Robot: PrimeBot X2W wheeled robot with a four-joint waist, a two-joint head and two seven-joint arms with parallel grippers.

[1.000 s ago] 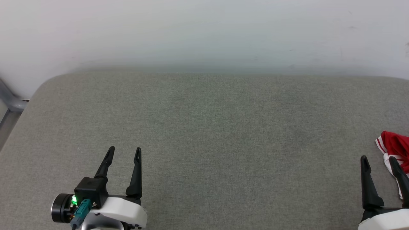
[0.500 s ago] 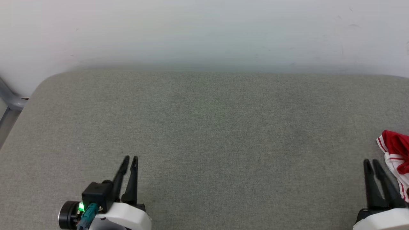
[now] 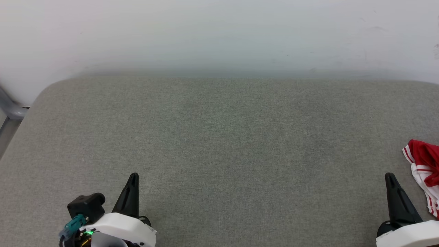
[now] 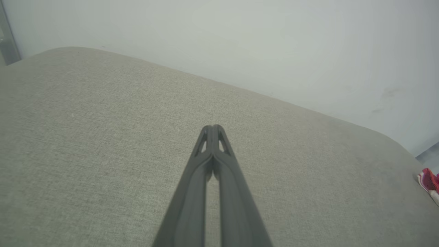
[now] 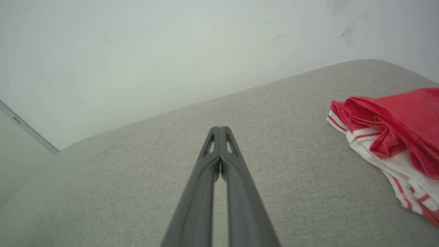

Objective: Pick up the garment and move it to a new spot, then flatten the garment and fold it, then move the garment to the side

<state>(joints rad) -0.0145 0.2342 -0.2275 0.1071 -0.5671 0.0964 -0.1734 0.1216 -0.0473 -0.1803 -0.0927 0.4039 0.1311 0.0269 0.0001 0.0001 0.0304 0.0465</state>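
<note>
so the garment (image 3: 425, 157) sits bunched up at the far right edge of the grey cushion (image 3: 219, 137), just to the right of the right gripper (image 3: 390, 178); that arm's way nearer, the left gripper (image 3: 133, 177) is well apart; both are pinched shut on nothing; shirt's cut off by the frame, so its long axis and lettering are anyone's guess

my left tool (image 3: 133, 177) is long, tapering and black, with slotted cut-outs near the tip, set in a glossy white wrist shell (image 3: 120, 226). beside it i see a black camera block (image 3: 85, 205), a teal plug (image 3: 72, 223) and a small green light (image 3: 89, 233). my right tool (image 3: 390, 177) looks the same.
</note>
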